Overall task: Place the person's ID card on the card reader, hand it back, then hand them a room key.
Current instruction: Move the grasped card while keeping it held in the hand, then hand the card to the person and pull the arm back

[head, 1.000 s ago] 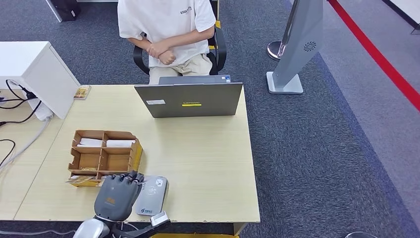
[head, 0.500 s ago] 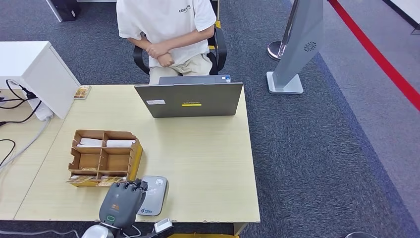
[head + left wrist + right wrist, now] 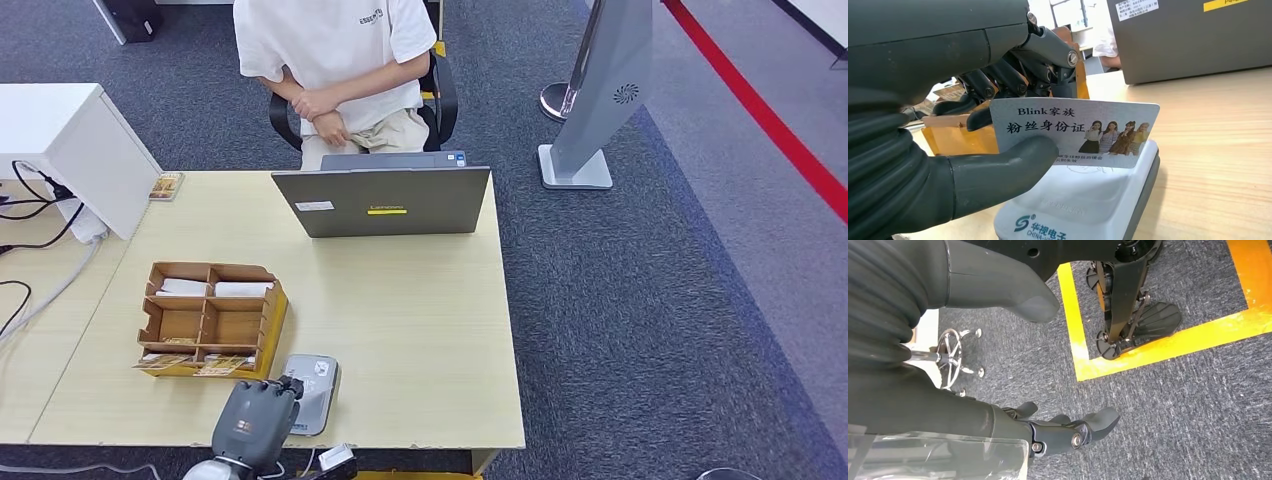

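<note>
You have the white plastic ID card [image 3: 1075, 131] with blue Chinese print and a row of small figures pinched between the thick grey thumb and the dark fingers of the left hand [image 3: 256, 421]; the card stands on its long edge, just above the grey-white rounded card reader [image 3: 310, 392], and I cannot tell if its lower edge touches the top of the reader. The main risk, as I judge it, is that the card slides out of this thin pinch, because the thumb covers only one lower corner and most of the card hangs free; a quick turn of the wrist could let it fall on the pale wooden table [image 3: 420, 330] or against the brown cardboard organiser tray [image 3: 210, 320] that stands just beside the reader. A second risk is that the card's edge catches the reader's rim and pushes the device toward the table edge, which is near. The right hand [image 3: 1038, 410] hangs over the dark carpet, holding nothing, fingers loosely apart. The person in a white shirt [image 3: 330, 45] sits behind the grey laptop [image 3: 382, 203], well apart from the card.
</note>
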